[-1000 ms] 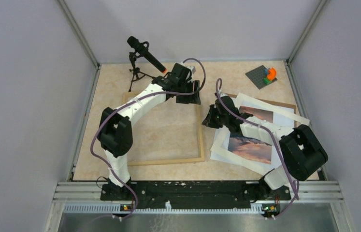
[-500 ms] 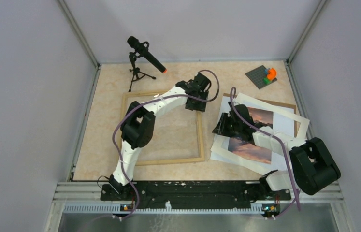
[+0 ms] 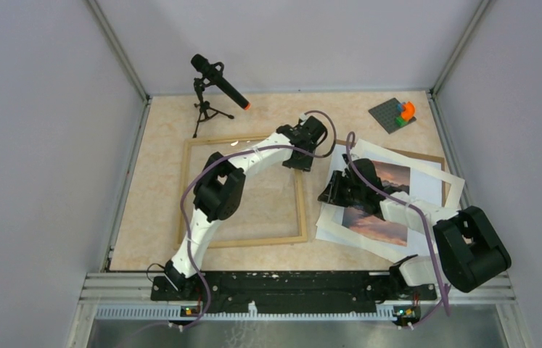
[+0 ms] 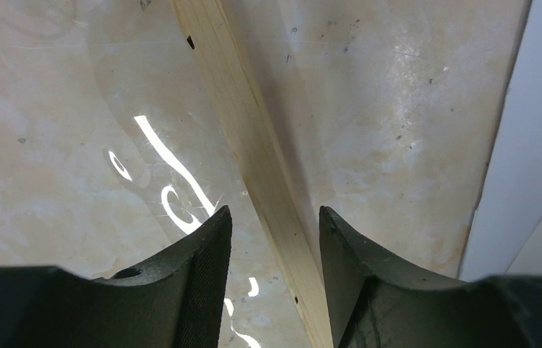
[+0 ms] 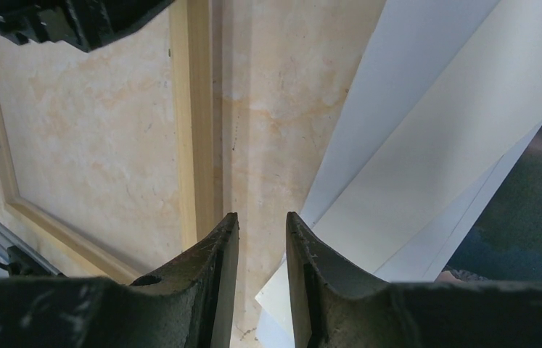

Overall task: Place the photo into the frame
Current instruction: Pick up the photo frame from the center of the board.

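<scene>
Since a second ago, your left arm has turned and come down to the right rail of the frame (image 3: 242,241), near the far corner, and your right arm has drawn back toward you along the left edge of the paper stack.

Finding one: the left gripper (image 4: 273,230) stands with its jaws apart, straddling the wood rail. The strip runs between the fingers, and no contact with it is evident.

Finding two: the right gripper (image 5: 262,230) has its jaws slightly parted with nothing between them. It is low over bare table (image 5: 268,109), between the rail and the loose white sheets (image 5: 427,123).

Finding three: the photo (image 3: 375,223) lies in that stack, right of the frame and wholly outside it. Your right arm crosses its middle.

Recommendation: the step in hand looks like gripping the frame by its right rail. When you come to the photo, bring the right fingers to its left edge at a shallow angle and take one sheet only; several overlap here and could come up together. Use the left gripper to grip the rail, and close gently, since thin wood will skid on this smooth top.
</scene>
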Tool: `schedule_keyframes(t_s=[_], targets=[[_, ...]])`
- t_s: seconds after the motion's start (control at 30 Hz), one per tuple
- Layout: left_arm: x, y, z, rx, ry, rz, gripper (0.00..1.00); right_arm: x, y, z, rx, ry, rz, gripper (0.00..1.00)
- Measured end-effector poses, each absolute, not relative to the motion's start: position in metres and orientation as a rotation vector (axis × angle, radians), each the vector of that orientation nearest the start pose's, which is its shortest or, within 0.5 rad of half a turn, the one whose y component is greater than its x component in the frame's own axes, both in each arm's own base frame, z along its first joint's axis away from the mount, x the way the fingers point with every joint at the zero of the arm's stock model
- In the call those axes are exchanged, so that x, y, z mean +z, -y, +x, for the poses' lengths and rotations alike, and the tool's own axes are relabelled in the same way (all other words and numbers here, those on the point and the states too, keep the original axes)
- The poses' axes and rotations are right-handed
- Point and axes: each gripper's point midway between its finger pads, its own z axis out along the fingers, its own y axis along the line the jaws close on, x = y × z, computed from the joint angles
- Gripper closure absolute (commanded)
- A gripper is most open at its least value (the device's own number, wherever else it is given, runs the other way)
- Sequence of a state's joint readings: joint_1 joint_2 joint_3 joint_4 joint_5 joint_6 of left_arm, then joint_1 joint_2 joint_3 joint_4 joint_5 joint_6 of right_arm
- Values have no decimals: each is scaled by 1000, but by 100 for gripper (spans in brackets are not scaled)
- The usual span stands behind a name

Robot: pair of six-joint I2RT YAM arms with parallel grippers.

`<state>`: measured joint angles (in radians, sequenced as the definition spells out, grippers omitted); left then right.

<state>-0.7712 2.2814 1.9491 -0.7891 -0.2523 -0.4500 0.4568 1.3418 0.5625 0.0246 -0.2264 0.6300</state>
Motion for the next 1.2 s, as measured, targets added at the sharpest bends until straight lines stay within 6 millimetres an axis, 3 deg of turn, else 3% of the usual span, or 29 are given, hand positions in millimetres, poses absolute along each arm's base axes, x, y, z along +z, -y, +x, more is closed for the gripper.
schedule_keyframes(t_s=[0.1,0.37,0.47,0.6,0.7,0.9,1.03,1.2], targets=[[41,341,389,-57,-2624,351,50,54,-203,268,796,-2434,88,70],[37,340,387,-32,-2643,344,80,52,-206,267,819,-2442,83,67],[38,339,387,-28,-2643,342,89,54,-207,271,871,-2432,105,58],[41,340,387,-34,-2641,346,90,56,-206,279,947,-2417,153,35],[51,340,386,-50,-2634,353,90,58,-213,282,1029,-2406,150,27],[91,337,384,-103,-2588,350,91,65,-236,282,1226,-2369,100,22],[116,333,381,-138,-2558,340,91,81,-250,284,1359,-2301,75,15],[121,326,379,-133,-2566,345,93,86,-263,287,1446,-2259,91,15]])
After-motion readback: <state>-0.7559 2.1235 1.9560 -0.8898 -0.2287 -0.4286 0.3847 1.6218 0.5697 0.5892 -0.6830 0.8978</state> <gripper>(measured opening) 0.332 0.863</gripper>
